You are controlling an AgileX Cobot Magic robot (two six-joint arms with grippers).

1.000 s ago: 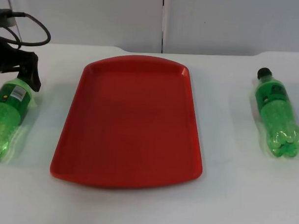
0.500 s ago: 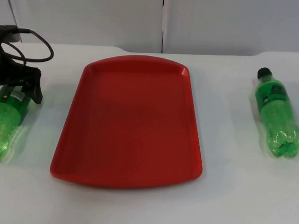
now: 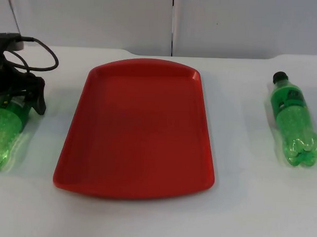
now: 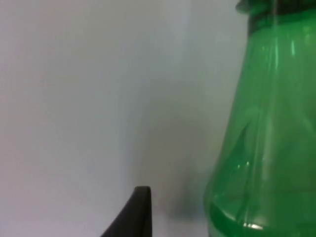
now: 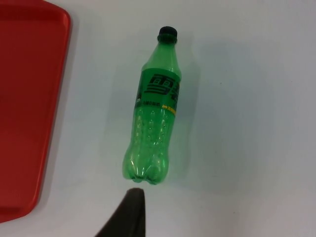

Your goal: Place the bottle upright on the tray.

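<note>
A red tray (image 3: 137, 128) lies flat on the white table (image 3: 239, 204), and nothing rests inside its raised rim. There are two green bottles and one tray. The left bottle (image 3: 4, 134) lies on its side on the table well to the left of the tray, its base pointing toward the near table edge and its neck end under the left gripper (image 3: 21, 95). The right bottle (image 3: 294, 120) lies on its side well to the right of the tray, black cap toward the partition wall, lobed base toward the near edge. Both are clear green plastic; the right bottle carries a darker green label with black lettering around its shoulder, plain in the right wrist view (image 5: 154, 106). In the left wrist view the left bottle's shoulder and neck (image 4: 266, 133) loom close beside a black fingertip. The left gripper sits over the left bottle's neck end, left of the tray; its jaws stand open. The right gripper hangs above the table beyond the right bottle's base, its jaw state not discernible.
</note>
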